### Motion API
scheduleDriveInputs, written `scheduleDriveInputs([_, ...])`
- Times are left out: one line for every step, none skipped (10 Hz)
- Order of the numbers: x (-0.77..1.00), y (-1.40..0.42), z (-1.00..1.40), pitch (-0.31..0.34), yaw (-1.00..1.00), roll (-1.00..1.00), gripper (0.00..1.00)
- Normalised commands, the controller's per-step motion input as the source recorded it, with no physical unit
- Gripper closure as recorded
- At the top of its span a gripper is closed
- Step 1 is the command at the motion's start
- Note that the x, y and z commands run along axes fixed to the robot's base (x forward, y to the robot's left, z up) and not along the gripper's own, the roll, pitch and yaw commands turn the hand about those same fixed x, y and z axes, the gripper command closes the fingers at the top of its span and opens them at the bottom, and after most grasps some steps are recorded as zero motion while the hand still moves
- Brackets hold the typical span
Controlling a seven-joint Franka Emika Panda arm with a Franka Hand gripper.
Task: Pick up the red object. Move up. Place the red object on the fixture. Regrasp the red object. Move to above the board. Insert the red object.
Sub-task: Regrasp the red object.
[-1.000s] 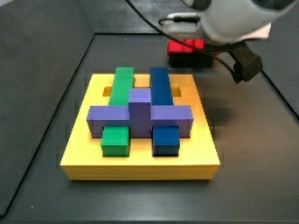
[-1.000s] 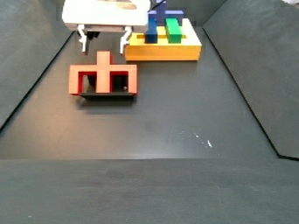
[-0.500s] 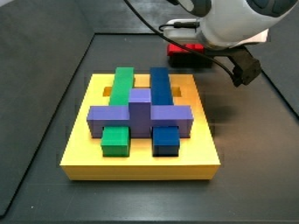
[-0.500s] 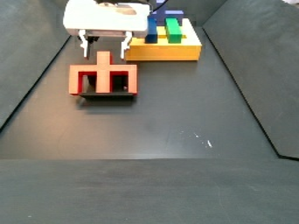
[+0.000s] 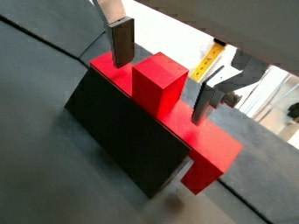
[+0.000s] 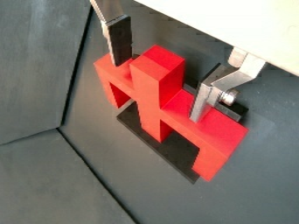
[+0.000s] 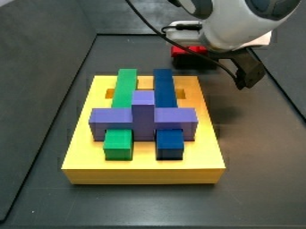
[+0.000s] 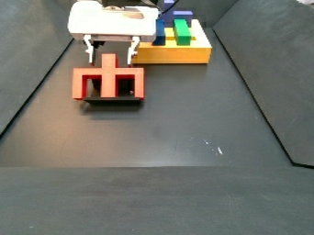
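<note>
Hovered open, tool [image 6: 163,66] astride the red object's [image 6: 176,118] stub on the fixture [image 8: 113,101]; regrasp judged to need centring and squaring before closing.

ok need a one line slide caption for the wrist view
Open hand straddling the central stub of the red object, which rests on the dark fixture.

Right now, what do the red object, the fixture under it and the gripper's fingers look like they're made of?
The red object looks like matte plastic: flat uniform colour, crisp edges. The fixture looks like dull black plastic or coated metal; unclear which. The gripper straddles the red stub, its fingers brushed silver metal plates with dark, possibly rubber pads.
</note>
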Motion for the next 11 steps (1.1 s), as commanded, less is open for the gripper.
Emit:
scheduleDriveInputs([0.0,0.0,-0.1,0.0,0.0,0.06,0.0])
scheduleDriveInputs([0.0,0.0,-0.06,0.0,0.0,0.0,0.0])
scheduleDriveInputs([0.0,-0.01,0.0,0.0,0.0,0.01,0.0])
scheduleDriveInputs([0.0,0.0,0.0,0.0,0.0,0.0,0.0])
scheduleDriveInputs([0.0,0.0,0.0,0.0,0.0,0.0,1.0])
scheduleDriveInputs([0.0,0.0,0.0,0.0,0.0,0.0,1.0])
scheduleDriveInputs([0.0,0.0,0.0,0.0,0.0,0.0,1.0])
scheduleDriveInputs([0.0,0.0,0.0,0.0,0.0,0.0,1.0])
scheduleDriveInputs([0.0,0.0,0.0,0.0,0.0,0.0,1.0])
scheduleDriveInputs([0.0,0.0,0.0,0.0,0.0,0.0,1.0])
scheduleDriveInputs([0.0,0.0,0.0,0.0,0.0,0.0,1.0])
